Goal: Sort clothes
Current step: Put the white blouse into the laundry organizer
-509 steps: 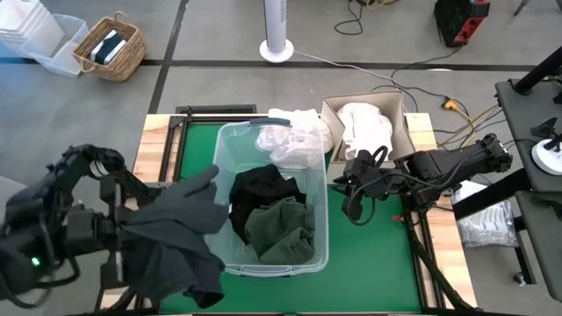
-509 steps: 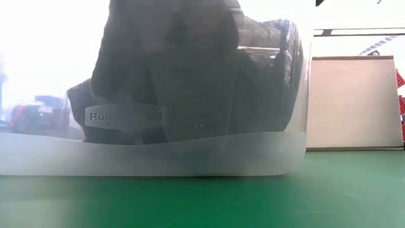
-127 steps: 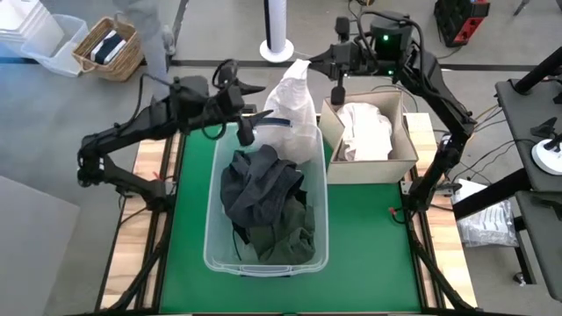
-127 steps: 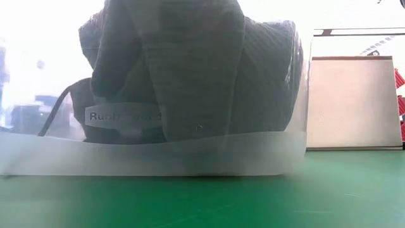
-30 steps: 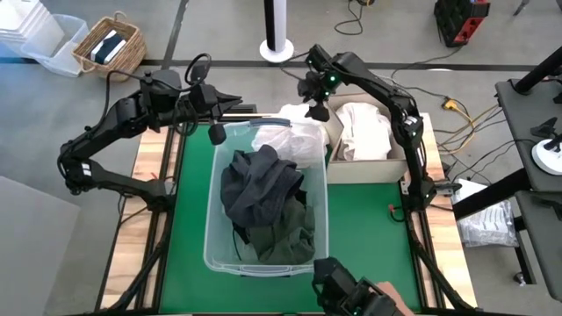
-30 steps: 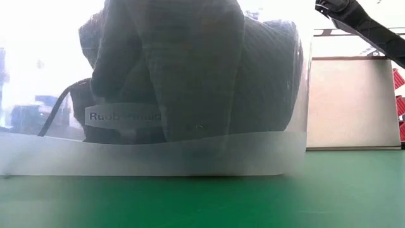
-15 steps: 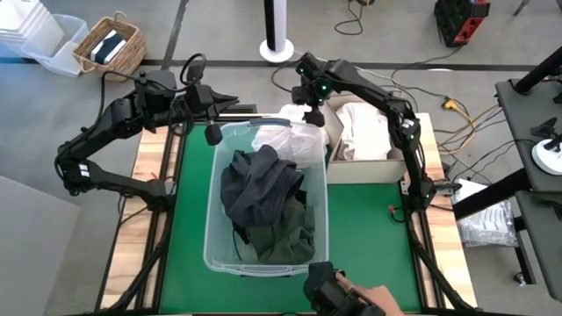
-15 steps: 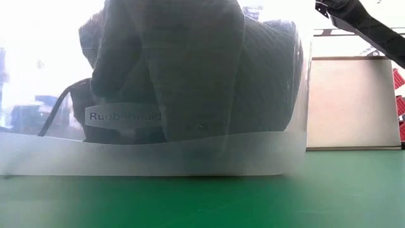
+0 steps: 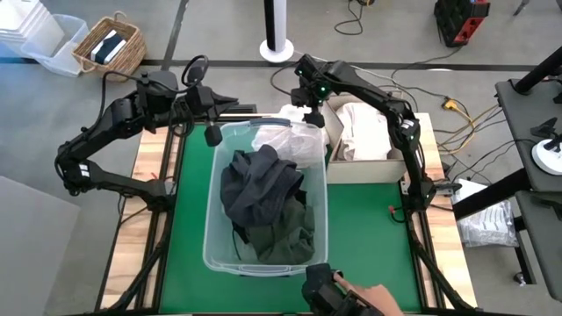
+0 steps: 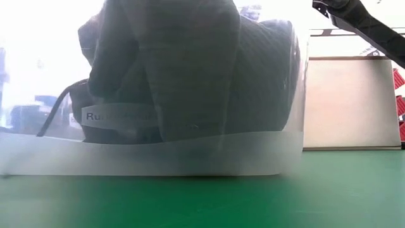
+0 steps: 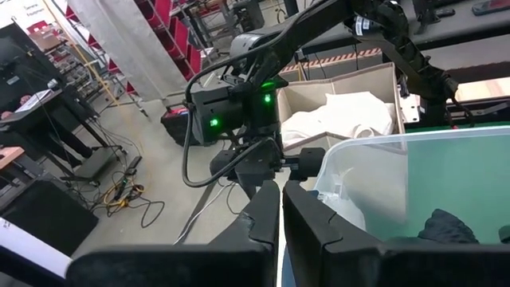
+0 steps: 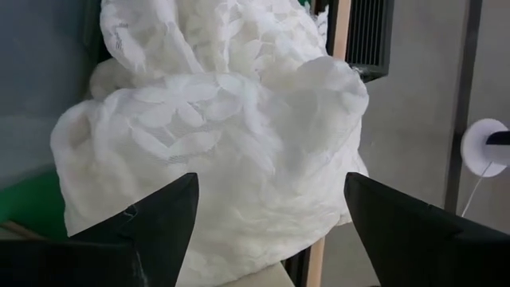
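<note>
A white lacy garment (image 9: 294,132) (image 12: 231,127) lies heaped over the far rim of the clear tub (image 9: 213,219), next to the cardboard box (image 9: 399,162). My right gripper (image 9: 307,107) (image 12: 271,219) hangs just above it, open, one finger to each side, touching nothing. A dark grey garment (image 9: 259,180) and a dark green one (image 9: 285,233) fill the tub. More white clothes (image 9: 364,132) lie in the box. My left gripper (image 9: 230,104) (image 11: 280,215) is shut and empty, above the tub's far left corner.
At the table's near edge a person's hand (image 9: 373,298) holds a dark object (image 9: 327,291) close to the tub's near wall. The low view is filled by the tub wall (image 10: 190,152), with the box (image 10: 351,104) to its right. Green mat (image 9: 369,237) lies bare right of the tub.
My right gripper has moved toward the table's far side, from the box's corner to above the white garment. My left gripper has moved toward the far side and a little to the right. The hand with the dark object has come in at the near edge.
</note>
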